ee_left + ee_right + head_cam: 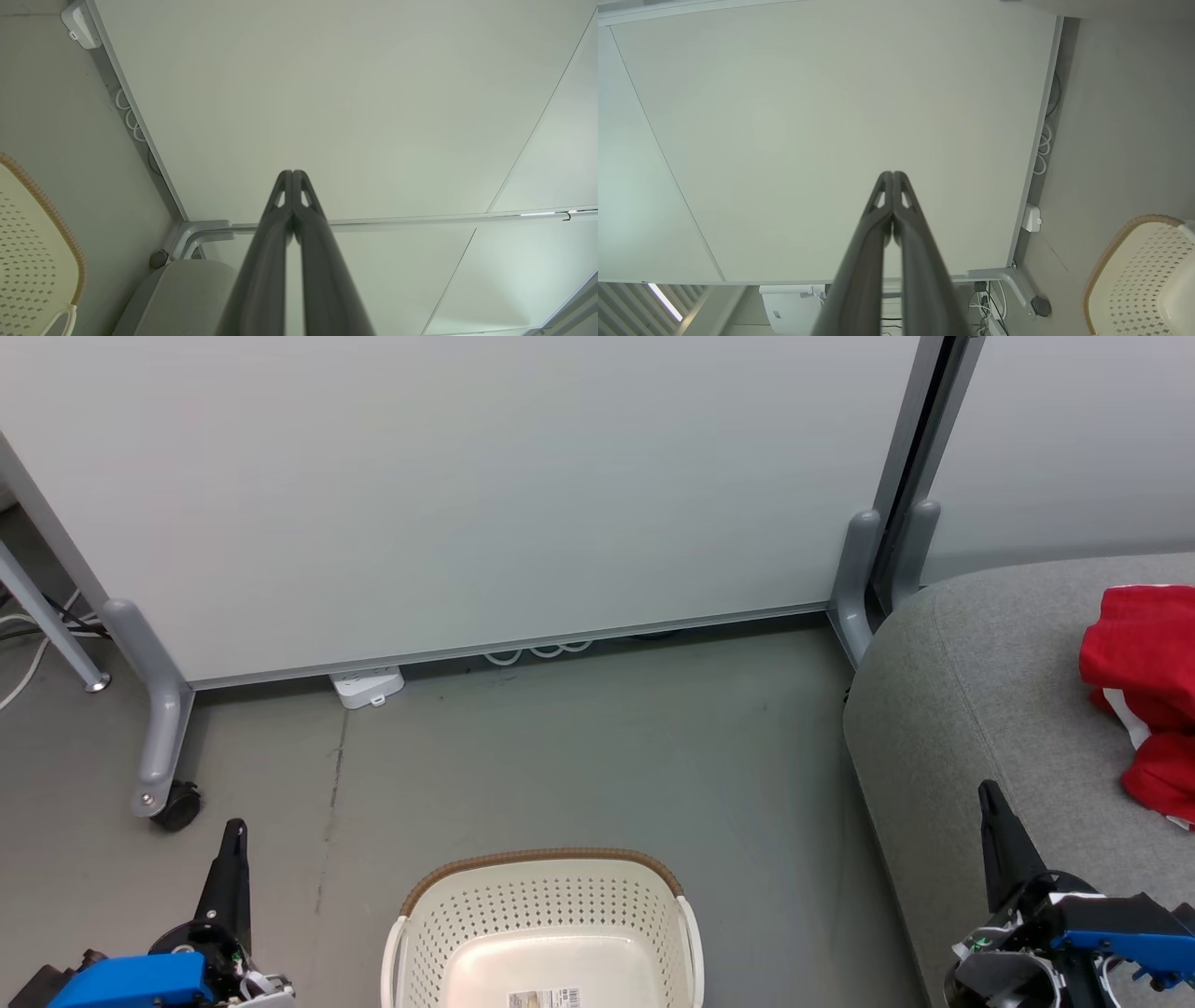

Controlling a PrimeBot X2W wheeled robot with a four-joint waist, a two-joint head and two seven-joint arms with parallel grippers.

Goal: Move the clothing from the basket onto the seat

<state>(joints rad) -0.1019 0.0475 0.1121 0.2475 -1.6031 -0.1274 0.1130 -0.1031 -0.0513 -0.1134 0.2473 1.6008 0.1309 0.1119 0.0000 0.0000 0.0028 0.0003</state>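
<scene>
Red clothing (1144, 653) heaped on grey seat (980, 691), basket (546, 852) on floor (579, 747) shows bare bottom; L gripper (236, 829), R gripper (988, 793) jaws pressed together, empty; risks: basket's near end out of frame so a leftover could be missed, R gripper may snag seat edge.

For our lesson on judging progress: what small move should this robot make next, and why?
Probably tilt the head down to check the basket, whose near end the picture cuts off. Its visible part holds just a label sticker, the clothing lies on the seat, and the left claw and right claw are shut, empty.
</scene>
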